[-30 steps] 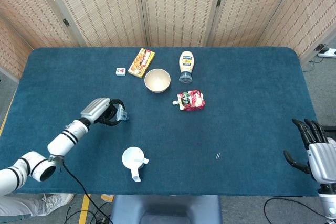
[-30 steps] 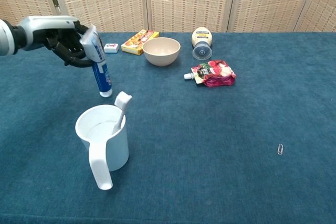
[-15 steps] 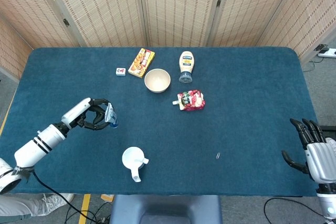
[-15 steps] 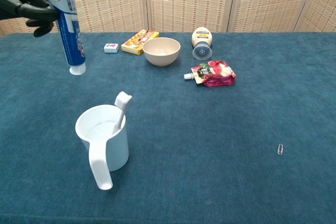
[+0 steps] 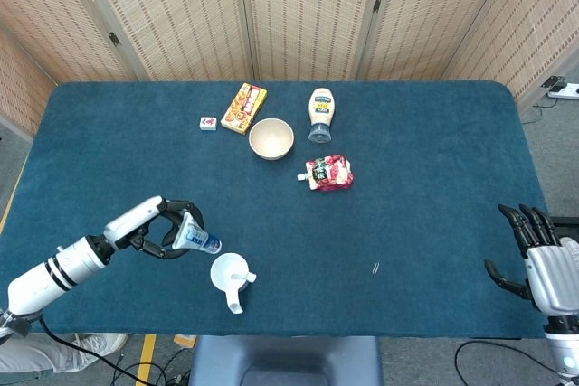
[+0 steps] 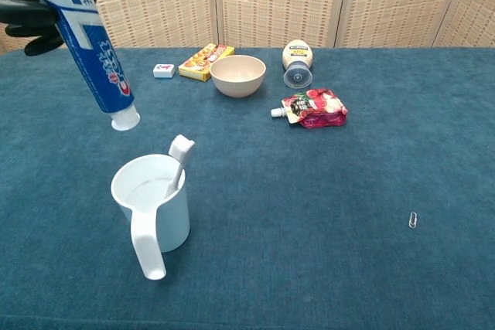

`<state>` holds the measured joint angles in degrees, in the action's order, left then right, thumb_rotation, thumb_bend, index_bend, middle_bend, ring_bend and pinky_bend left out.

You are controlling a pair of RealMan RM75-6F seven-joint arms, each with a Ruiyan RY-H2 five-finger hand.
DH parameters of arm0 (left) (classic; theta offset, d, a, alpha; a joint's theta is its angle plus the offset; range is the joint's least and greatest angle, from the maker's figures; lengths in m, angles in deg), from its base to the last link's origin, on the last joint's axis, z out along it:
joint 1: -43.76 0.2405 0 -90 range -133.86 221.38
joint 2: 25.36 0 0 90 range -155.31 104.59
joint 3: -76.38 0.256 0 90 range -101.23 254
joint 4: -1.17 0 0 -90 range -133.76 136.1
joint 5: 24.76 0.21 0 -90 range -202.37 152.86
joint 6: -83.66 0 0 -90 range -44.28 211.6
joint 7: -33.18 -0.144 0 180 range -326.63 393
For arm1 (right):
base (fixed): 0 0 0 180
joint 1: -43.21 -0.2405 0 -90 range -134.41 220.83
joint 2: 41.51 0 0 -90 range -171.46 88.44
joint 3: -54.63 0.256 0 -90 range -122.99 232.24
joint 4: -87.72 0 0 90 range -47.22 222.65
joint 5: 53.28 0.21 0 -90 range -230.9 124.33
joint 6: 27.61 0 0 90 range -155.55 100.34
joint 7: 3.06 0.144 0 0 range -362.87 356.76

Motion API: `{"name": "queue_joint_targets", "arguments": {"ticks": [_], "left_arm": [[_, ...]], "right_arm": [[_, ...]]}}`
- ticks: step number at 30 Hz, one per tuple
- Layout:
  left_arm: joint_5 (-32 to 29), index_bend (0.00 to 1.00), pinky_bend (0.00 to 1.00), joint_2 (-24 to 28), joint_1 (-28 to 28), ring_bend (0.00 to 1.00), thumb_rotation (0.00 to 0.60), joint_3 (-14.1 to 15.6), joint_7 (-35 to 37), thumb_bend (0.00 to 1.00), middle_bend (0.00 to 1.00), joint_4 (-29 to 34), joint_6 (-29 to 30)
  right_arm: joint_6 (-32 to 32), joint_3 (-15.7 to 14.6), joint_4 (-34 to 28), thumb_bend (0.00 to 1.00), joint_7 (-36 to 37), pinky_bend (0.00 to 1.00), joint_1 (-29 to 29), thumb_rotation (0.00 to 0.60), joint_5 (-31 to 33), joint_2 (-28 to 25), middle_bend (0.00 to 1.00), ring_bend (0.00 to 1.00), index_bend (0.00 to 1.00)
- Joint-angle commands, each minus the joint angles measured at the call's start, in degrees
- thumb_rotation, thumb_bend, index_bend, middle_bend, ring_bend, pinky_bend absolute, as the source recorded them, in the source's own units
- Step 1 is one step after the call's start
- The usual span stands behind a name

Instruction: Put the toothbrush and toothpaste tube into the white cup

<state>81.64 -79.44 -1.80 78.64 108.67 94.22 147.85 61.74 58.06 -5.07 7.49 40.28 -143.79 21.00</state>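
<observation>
A blue and white toothpaste tube [image 6: 87, 44] hangs in the air, cap end down and tilted, its white cap above and just to the left of the white cup [image 6: 151, 205] in the chest view. The robot's left hand [image 5: 161, 229] grips the tube near its upper end, dark fingers wrapped around it; from overhead the tube [image 5: 196, 240] points toward the cup [image 5: 231, 274], close to its rim but not inside. The cup stands upright on the blue tablecloth [image 5: 425, 178] near the front edge, its handle toward the camera. A white toothbrush [image 6: 179, 158] already leans inside the cup, bristle head sticking up above the rim.

The right hand [image 5: 539, 258] hovers still at the far right front corner, holding nothing, fingers spread apart and pointing up.

Farther back on the table sit a cream bowl [image 5: 271, 138], a yellow snack box [image 5: 244, 108], a small white packet [image 5: 208, 123], a mayonnaise bottle [image 5: 320, 114] lying down, and a red pouch [image 5: 329, 173]. A paper clip [image 5: 375, 268] lies toward the front right.
</observation>
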Motion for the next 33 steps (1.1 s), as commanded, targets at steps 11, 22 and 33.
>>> {"name": "queue_joint_targets", "arguments": {"ticks": [11, 22, 33], "left_arm": [[1.34, 0.62, 0.71, -2.91, -2.86, 0.78, 0.600, 2.89, -4.32, 0.38, 0.87, 1.93, -2.93], [-1.41, 0.62, 0.71, -5.47, -3.17, 0.78, 0.600, 3.71, -14.09, 0.38, 0.87, 1.70, -6.02], [-4.47, 0.59, 0.71, -8.41, -2.87, 0.76, 0.600, 4.15, -27.17, 0.38, 0.86, 1.12, -10.20]], "right_arm": [[0.28, -0.02, 0.31, 0.23, 0.34, 0.03, 0.24, 0.600, 0.22, -0.06, 0.13, 0.07, 0.09], [0.22, 0.21, 0.38, 0.23, 0.62, 0.03, 0.13, 0.600, 0.43, -0.22, 0.13, 0.07, 0.09], [-0.02, 0.19, 0.49, 0.23, 0.50, 0.03, -0.05, 0.600, 0.39, 0.08, 0.13, 0.07, 0.09]]}}
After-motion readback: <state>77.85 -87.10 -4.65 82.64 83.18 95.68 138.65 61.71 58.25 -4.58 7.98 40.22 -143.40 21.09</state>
